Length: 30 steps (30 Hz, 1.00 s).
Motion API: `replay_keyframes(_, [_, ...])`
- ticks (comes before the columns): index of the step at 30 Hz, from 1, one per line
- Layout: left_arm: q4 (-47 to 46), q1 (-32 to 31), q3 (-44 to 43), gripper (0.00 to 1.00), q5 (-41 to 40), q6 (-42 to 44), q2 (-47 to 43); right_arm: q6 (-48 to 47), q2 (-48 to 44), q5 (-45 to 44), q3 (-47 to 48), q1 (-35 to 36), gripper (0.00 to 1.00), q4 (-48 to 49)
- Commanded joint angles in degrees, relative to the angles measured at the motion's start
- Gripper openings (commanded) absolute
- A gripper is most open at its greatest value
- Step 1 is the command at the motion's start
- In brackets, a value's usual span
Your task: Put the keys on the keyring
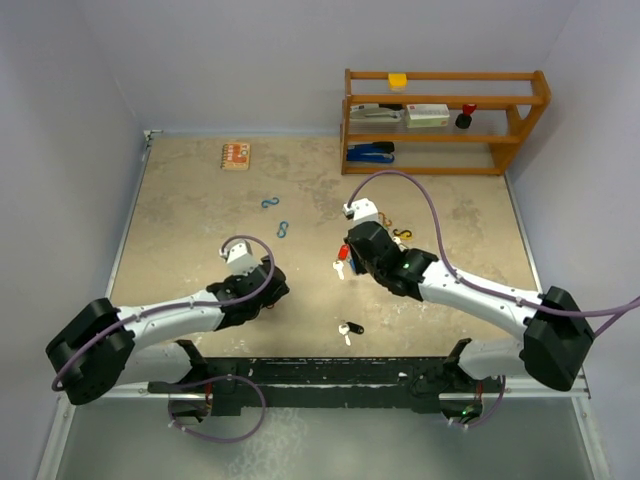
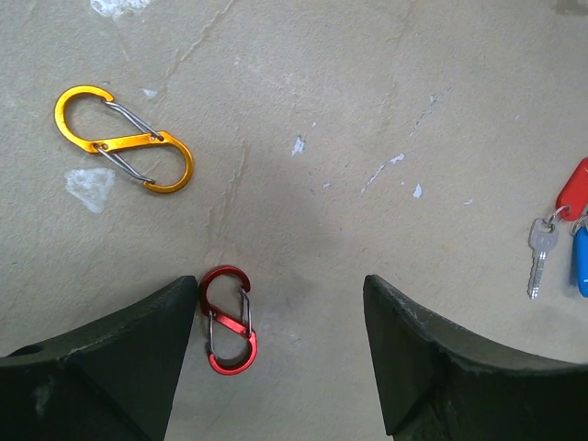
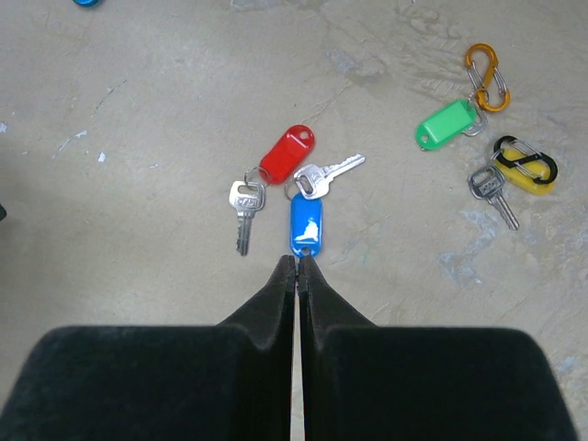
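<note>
The right jaws, closed at lower centre, sat at the blue tag (image 3: 306, 225); the left jaws gaped. Closed tips might shove it away.

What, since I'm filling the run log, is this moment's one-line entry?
left end effector: open, red clip within gap | right end effector: shut, tips at blue key tag

Soft, even light is falling from above, keeping the table (image 1: 180, 220) bright and its shadows faint. A dim grey patch is lying on the surface between and just ahead of the left gripper's (image 2: 280, 287) spread jaws. Just beyond the right gripper's (image 3: 296, 263) closed tips, glare is whitening the middle of the blue tag (image 3: 306, 241). Both grippers are reading as flat black, losing detail and softening behind the tips, while the surface ahead of them is staying sharp.
</note>
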<state>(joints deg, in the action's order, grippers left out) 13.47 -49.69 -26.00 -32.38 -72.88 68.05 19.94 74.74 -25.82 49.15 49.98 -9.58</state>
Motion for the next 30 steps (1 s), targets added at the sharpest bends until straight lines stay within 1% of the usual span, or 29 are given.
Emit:
replay_keyframes(1, [-2.63,-0.55,-1.72,0.70,1.55,-0.25,2.79,0.16,-2.19,-0.24,-0.45,0.30,0.00,1.60])
replay_keyframes(8, [-3.06,-0.58,-3.41,0.70,1.44,1.50,5.11,0.36,-3.45,-0.31,-1.27,0.34,0.00,1.41])
replay_keyframes(13, [0.97,-0.58,-4.23,0.69,0.39,3.49,4.12,0.54,-3.55,-0.24,-1.27,0.31,0.00,1.48])
replay_keyframes(19, [3.27,-1.47,-1.42,0.66,0.86,3.13,1.72,0.46,-3.23,-0.09,-0.92,0.30,0.00,1.42])
replay_keyframes(25, [3.08,-4.06,0.05,0.64,0.98,2.16,2.51,0.62,-3.15,0.16,-0.98,0.31,0.00,1.50])
replay_keyframes(30, [6.53,-7.73,-3.06,0.63,-3.04,2.29,6.93,0.45,-3.02,0.19,-0.70,0.32,0.00,1.17])
